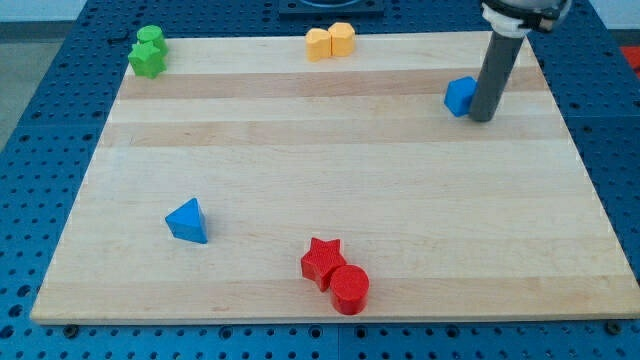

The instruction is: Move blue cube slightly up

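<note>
The blue cube (pixel 460 96) sits on the wooden board (pixel 320 150) near the view's upper right. My dark rod comes down from the view's top right, and my tip (pixel 482 119) rests on the board right beside the cube, at its right and slightly lower side, touching or nearly touching it.
A blue triangular block (pixel 188 221) lies at the lower left. A red star (pixel 322 260) and a red cylinder (pixel 349 289) sit together at the bottom centre. Two yellow blocks (pixel 330 42) sit at the top centre. Two green blocks (pixel 147 53) sit at the top left corner.
</note>
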`<state>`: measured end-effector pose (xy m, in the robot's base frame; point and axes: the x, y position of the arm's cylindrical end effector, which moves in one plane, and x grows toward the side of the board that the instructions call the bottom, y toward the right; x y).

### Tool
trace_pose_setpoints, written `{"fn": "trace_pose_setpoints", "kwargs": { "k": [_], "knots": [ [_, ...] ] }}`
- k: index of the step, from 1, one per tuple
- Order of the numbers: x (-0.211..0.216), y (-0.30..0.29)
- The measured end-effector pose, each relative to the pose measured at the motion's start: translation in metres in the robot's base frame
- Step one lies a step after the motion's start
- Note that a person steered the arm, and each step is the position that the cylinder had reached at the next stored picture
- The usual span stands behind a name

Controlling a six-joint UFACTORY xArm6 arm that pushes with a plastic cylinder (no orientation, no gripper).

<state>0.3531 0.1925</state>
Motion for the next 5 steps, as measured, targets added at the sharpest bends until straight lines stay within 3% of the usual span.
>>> {"fn": "trace_pose_setpoints", "kwargs": {
  "k": [1, 3, 5],
  "knots": [
    [-0.019, 0.0],
    [0.002, -0.032],
    [-0.009, -0.043]
  ]
}}
